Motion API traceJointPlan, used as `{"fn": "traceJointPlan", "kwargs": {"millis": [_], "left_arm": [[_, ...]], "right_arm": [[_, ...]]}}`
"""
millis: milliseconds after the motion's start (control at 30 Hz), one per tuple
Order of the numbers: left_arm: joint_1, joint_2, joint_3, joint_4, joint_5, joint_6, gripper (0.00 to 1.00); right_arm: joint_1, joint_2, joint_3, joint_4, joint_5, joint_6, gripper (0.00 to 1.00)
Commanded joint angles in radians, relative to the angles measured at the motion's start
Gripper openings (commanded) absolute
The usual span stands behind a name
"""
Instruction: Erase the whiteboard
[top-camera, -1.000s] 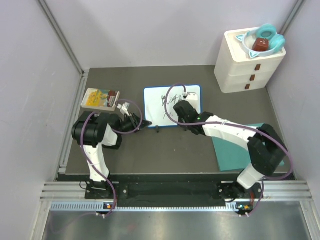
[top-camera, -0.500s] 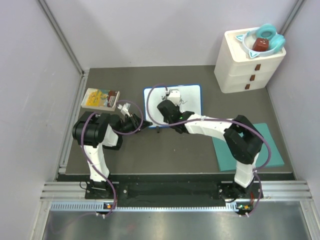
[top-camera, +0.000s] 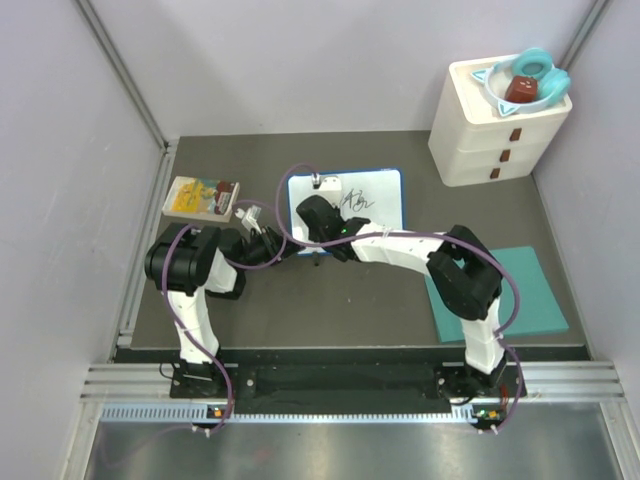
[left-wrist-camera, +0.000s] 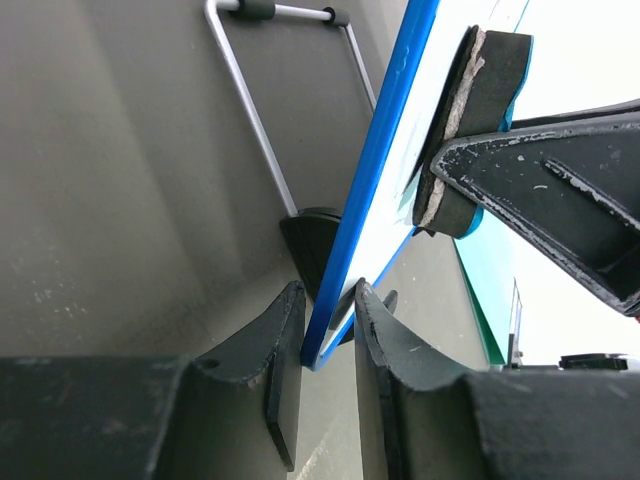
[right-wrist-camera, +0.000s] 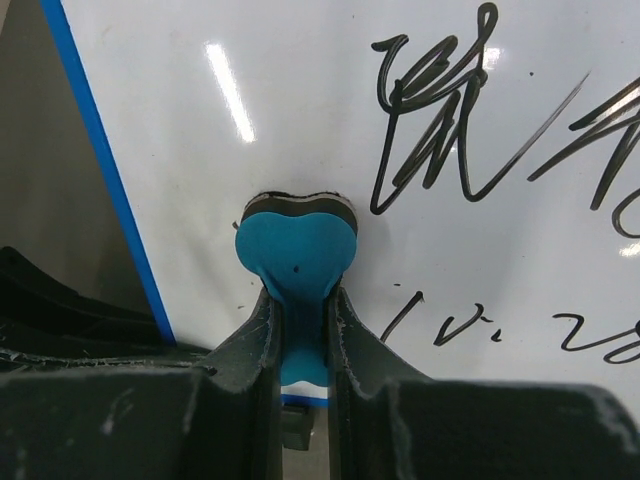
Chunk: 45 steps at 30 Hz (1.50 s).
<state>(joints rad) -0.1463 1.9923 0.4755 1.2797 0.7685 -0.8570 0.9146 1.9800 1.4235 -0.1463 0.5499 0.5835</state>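
The whiteboard (top-camera: 382, 202) lies at the table's back middle, white with a blue rim. Black scribbles (top-camera: 356, 200) remain on its middle and right, and its left part is clean. My right gripper (top-camera: 318, 214) is over the board's left part, shut on a blue eraser (right-wrist-camera: 297, 248) whose dark felt presses on the white surface (right-wrist-camera: 250, 110) left of the scribbles (right-wrist-camera: 450, 130). My left gripper (top-camera: 284, 247) is shut on the board's near left corner. In the left wrist view its jaws (left-wrist-camera: 328, 335) clamp the blue rim (left-wrist-camera: 385, 170), with the eraser (left-wrist-camera: 475, 120) on the board above.
A white drawer unit (top-camera: 497, 125) stands at the back right with teal headphones (top-camera: 530, 72) on top. A teal mat (top-camera: 525, 300) lies at the right. A colourful packet (top-camera: 200, 197) lies at the back left. The board's wire stand (left-wrist-camera: 270, 150) shows underneath it.
My right gripper has swept left across the board with the eraser, from its middle right to its left part. The scribbles are still there. The left gripper has not moved.
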Motion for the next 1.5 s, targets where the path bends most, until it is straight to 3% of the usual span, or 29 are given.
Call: {"fn": "traceJointPlan", "kwargs": {"millis": [0, 267, 500, 767, 1167, 1467], "left_arm": [[-0.007, -0.004, -0.012, -0.123, -0.032, 0.042, 0.08], [-0.007, -0.013, -0.012, -0.140, -0.040, 0.053, 0.07], [-0.009, -0.012, -0.012, -0.143, -0.038, 0.056, 0.07], [-0.007, -0.015, -0.006, -0.163, -0.035, 0.069, 0.07], [-0.007, -0.016, -0.006, -0.169, -0.037, 0.073, 0.07], [-0.010, -0.016, -0.006, -0.169, -0.038, 0.073, 0.06]], "right_arm": [[-0.080, -0.003, -0.001, -0.068, -0.017, 0.059, 0.00], [-0.141, -0.085, -0.116, -0.114, 0.047, 0.099, 0.00], [-0.215, -0.141, -0.207, -0.239, 0.146, 0.249, 0.00], [-0.304, -0.196, -0.321, -0.200, 0.079, 0.325, 0.00], [-0.280, -0.179, -0.393, -0.035, -0.065, 0.325, 0.00], [-0.076, -0.099, -0.249, -0.067, -0.010, 0.329, 0.00]]}}
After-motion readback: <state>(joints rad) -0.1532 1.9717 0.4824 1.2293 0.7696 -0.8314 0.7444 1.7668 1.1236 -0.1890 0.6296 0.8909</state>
